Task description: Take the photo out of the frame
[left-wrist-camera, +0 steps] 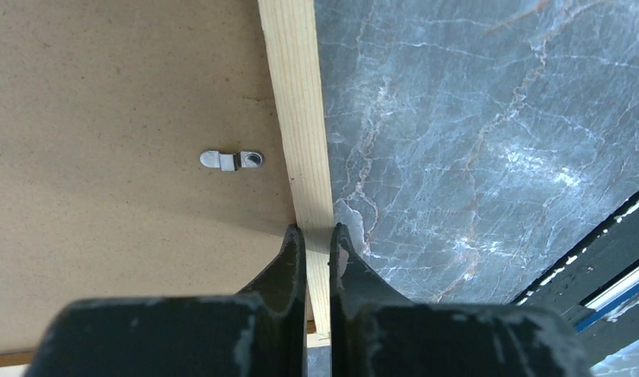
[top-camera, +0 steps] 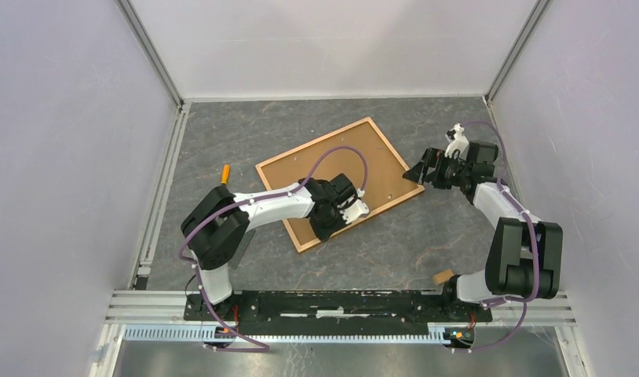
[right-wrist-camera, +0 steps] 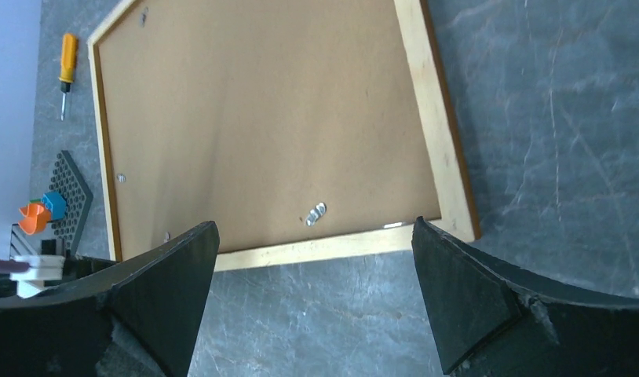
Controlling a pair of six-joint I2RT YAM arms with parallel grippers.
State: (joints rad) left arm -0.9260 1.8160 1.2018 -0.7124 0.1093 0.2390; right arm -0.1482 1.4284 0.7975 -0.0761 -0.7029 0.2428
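The frame (top-camera: pixel 340 169) lies face down on the table, its brown back (right-wrist-camera: pixel 253 118) up inside a pale wooden border. A small metal clip (left-wrist-camera: pixel 231 159) sits on the back by the border, and another clip (right-wrist-camera: pixel 315 213) is near the right arm's edge. The photo is hidden under the backing board. My left gripper (top-camera: pixel 323 229) is at the frame's near corner, its jaws closed on the border strip (left-wrist-camera: pixel 301 118) that runs between the fingertips (left-wrist-camera: pixel 294 239). My right gripper (top-camera: pixel 417 174) hovers wide open and empty just off the frame's right corner (right-wrist-camera: pixel 314 223).
An orange-handled screwdriver (top-camera: pixel 225 172) lies left of the frame and shows in the right wrist view (right-wrist-camera: pixel 65 71). A small grey plate with orange and blue blocks (right-wrist-camera: pixel 69 196) sits off the frame's left side. A tan block (top-camera: pixel 443 276) lies by the right arm's base. Walls enclose three sides.
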